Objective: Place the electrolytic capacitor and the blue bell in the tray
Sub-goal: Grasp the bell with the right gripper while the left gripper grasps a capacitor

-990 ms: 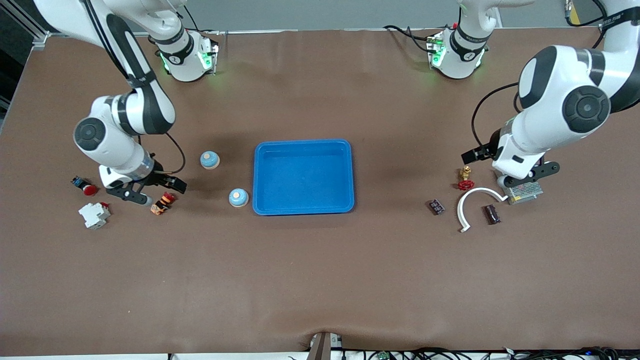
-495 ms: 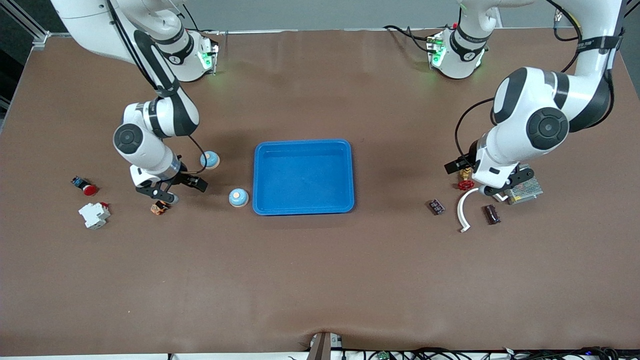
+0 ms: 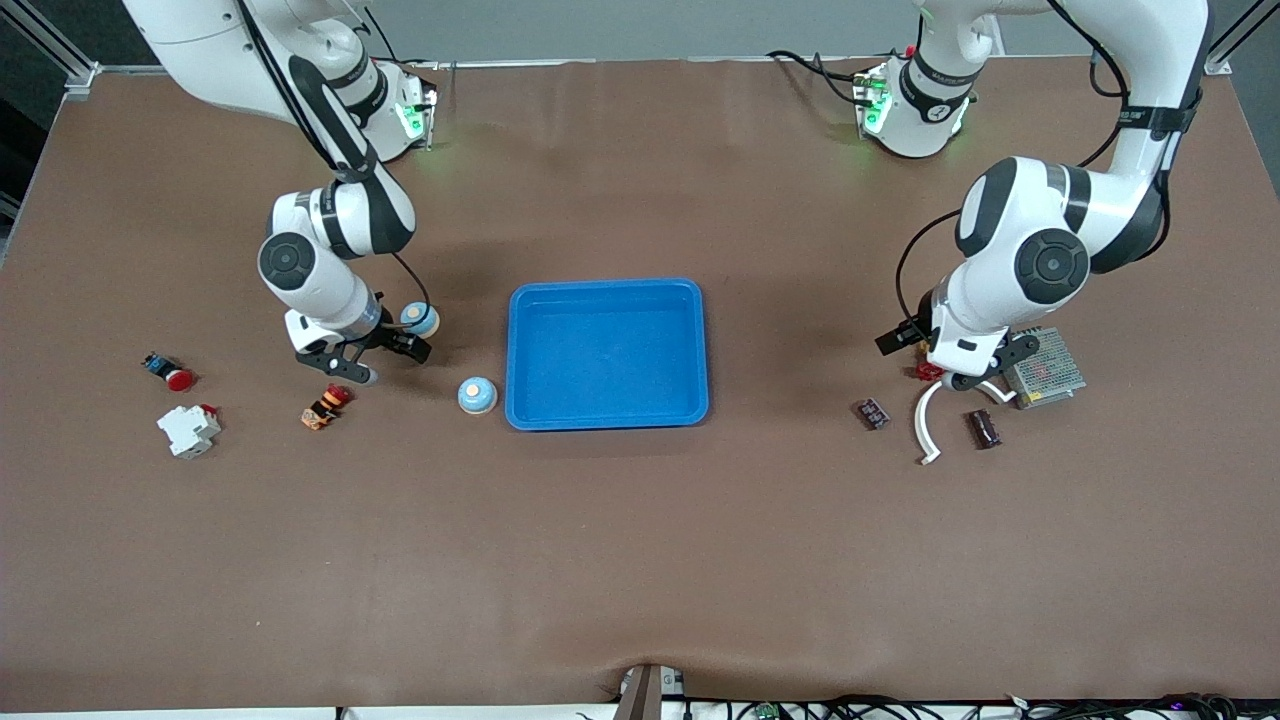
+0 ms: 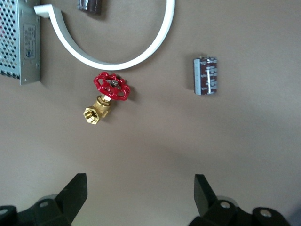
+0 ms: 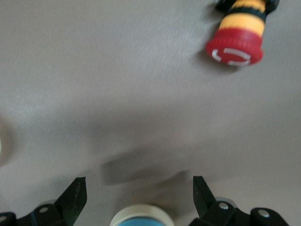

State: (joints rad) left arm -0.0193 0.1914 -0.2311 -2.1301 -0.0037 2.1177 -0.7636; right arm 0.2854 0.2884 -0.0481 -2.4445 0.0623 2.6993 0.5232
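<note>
Bright blue plastic, the tray (image 3: 607, 353) lies at the middle of the brown table (image 3: 640, 560). One blue bell (image 3: 478, 395) sits just off the tray's 8 o'clock corner; a second blue bell (image 3: 421, 318) stands at its 9 o'clock, partly under the right gripper (image 3: 363, 358), whose fingers are spread wide with nothing between them. At that gripper's 7 o'clock lies a red emergency button (image 3: 326, 405). Toward the left arm's end, an electrolytic capacitor (image 3: 872, 413) lies at the tray's 3 o'clock, another capacitor (image 3: 984, 428) near it, a white curved strip (image 3: 930, 415) between them. The left gripper (image 3: 948, 362), fingers apart and empty, hangs over a red-handled brass valve (image 4: 107, 95).
</note>
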